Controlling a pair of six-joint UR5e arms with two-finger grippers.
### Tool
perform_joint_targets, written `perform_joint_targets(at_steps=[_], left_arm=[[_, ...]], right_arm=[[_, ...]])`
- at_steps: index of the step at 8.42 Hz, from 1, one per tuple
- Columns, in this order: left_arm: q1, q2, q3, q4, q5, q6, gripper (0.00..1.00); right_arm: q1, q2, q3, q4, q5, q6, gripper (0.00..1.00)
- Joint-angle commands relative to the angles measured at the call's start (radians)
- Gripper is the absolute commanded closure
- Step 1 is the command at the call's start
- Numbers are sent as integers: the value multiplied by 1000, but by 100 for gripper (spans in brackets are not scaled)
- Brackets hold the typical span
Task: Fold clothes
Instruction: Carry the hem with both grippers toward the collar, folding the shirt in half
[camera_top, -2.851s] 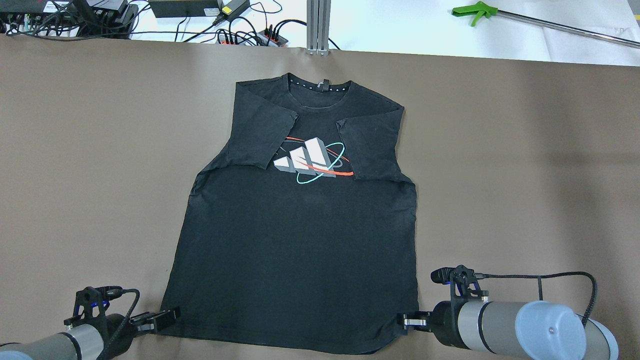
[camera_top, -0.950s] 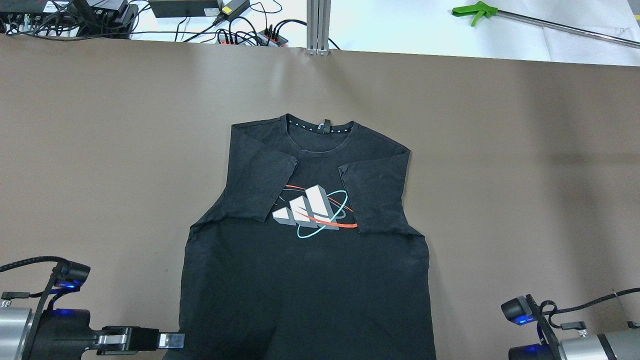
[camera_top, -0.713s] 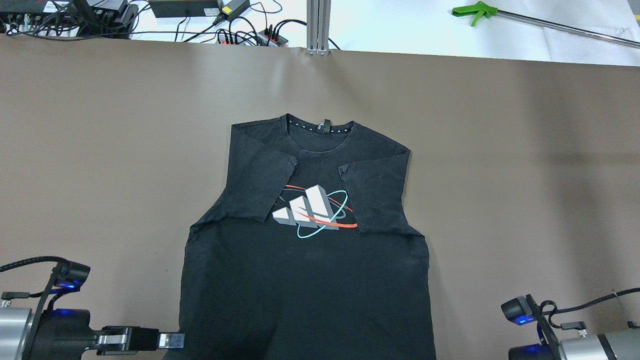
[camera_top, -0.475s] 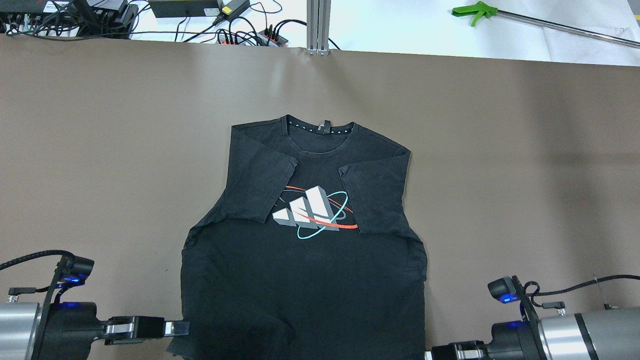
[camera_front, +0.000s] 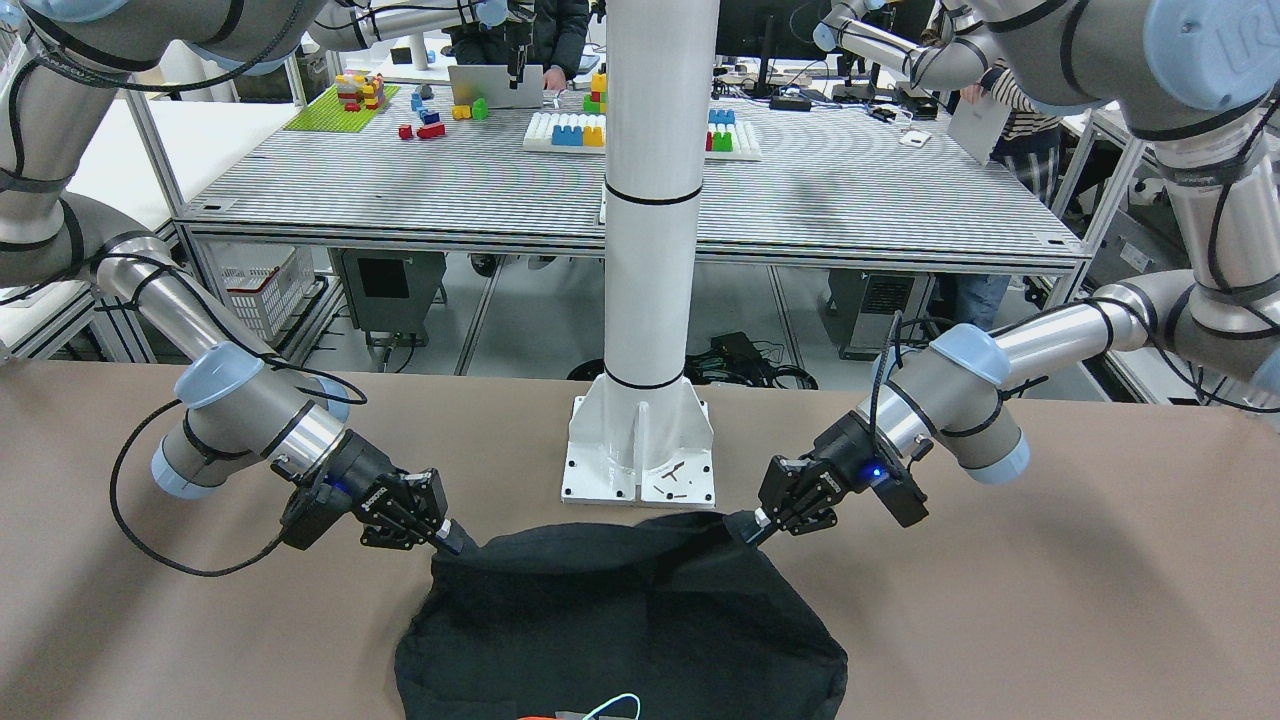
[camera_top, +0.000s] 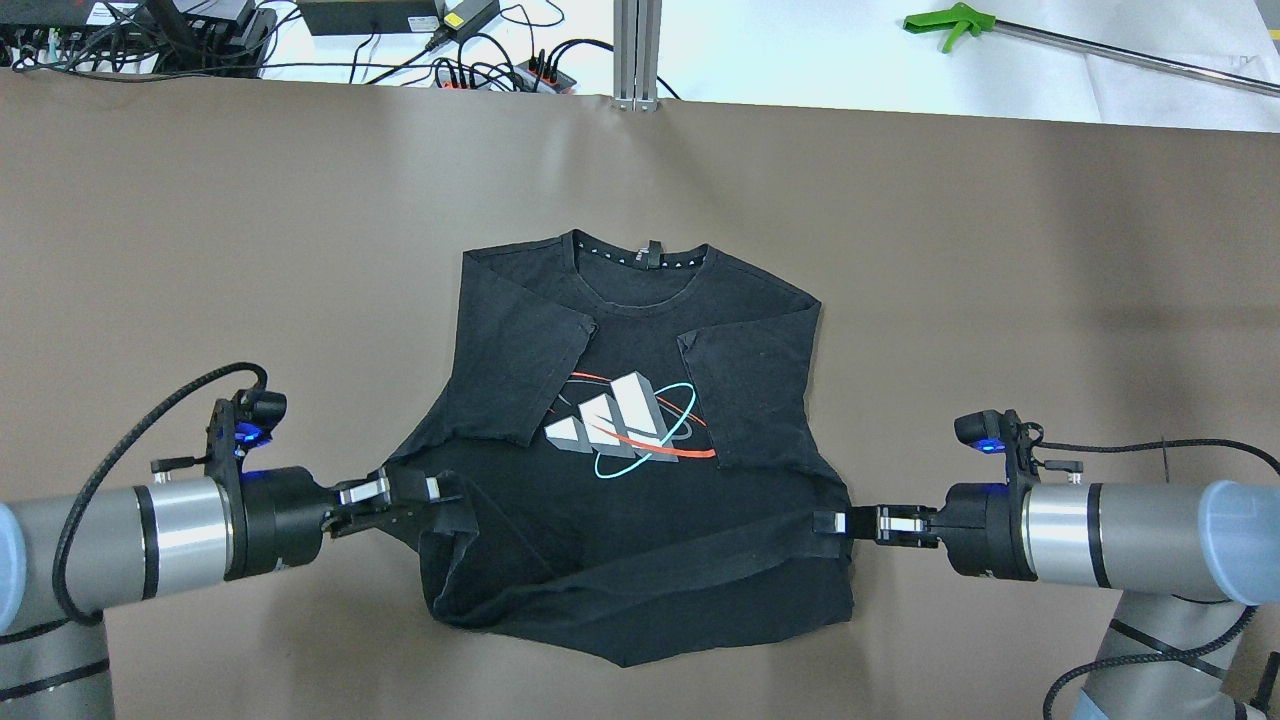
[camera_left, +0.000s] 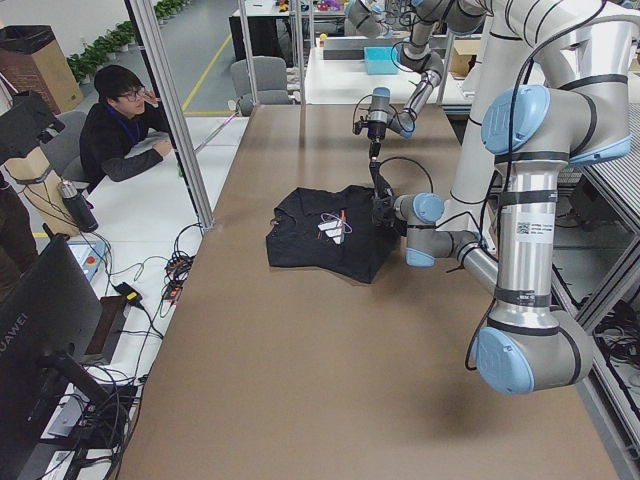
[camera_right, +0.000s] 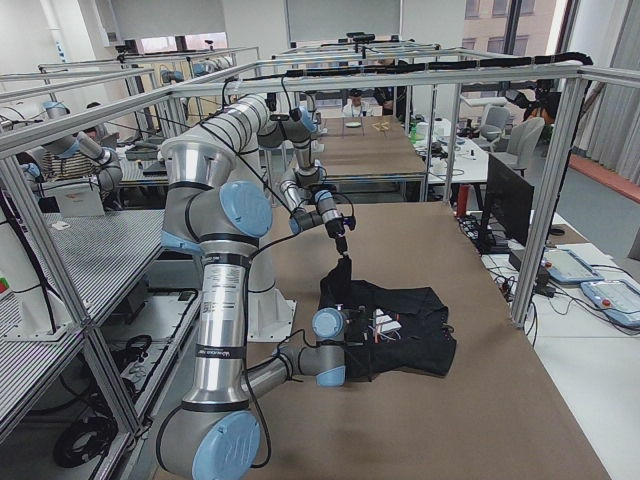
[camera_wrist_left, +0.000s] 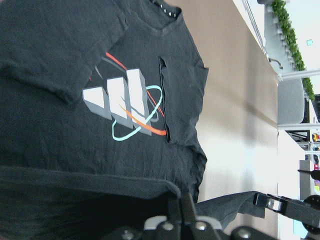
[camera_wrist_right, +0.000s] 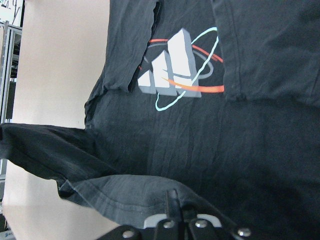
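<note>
Before the white pillar: black T-shirt lay on the brown table just past the pillar's base plate. Collar was at the end farthest from the pillar, both sleeves folded in over the chest.
Left gripper: jaws closed tight on one hem corner, held off the table on the left-arm side of the pillar.
Right gripper: pinched closed on the other hem corner, on the opposite side of the pillar.
Hem: stretched between the two grippers and doubled over the lower body; print not covered.
Risk, skew: left corner sat farther from the pillar than the right; a crooked fold seemed likely if laid down so.
Risk, bunching: cloth below the left corner looked slack and rumpled; probably would trap a crease.
Risk, slip: each grip took only a thin edge; too much outward pull could strip a corner free.
Risk, drag: hauling the hem low might creep the under layer and open the sleeves.
Change over half a second: both grippers had carried the hem away from the pillar; collar had not shifted.
Change over 2.9 s: whole shirt had been drawn nearer the pillar.
</note>
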Motion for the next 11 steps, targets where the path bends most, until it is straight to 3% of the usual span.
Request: perform_joint_targets(at_steps=[1, 4, 7, 9, 11], left_arm=[[-215, -17, 93, 10, -169, -13, 100], [-234, -49, 149, 10, -164, -8, 100], [-283, -140, 333, 10, -118, 10, 100], [-340, -135, 371, 10, -136, 33, 100], [-346, -137, 390, 11, -136, 44, 100]], right_arm=[[24, 45, -87, -2, -105, -31, 100], [95, 102, -135, -77, -128, -188, 100], [135, 119, -158, -159, -212, -268, 100], [175, 159, -242, -157, -220, -290, 100], [219, 169, -261, -159, -220, -298, 100]])
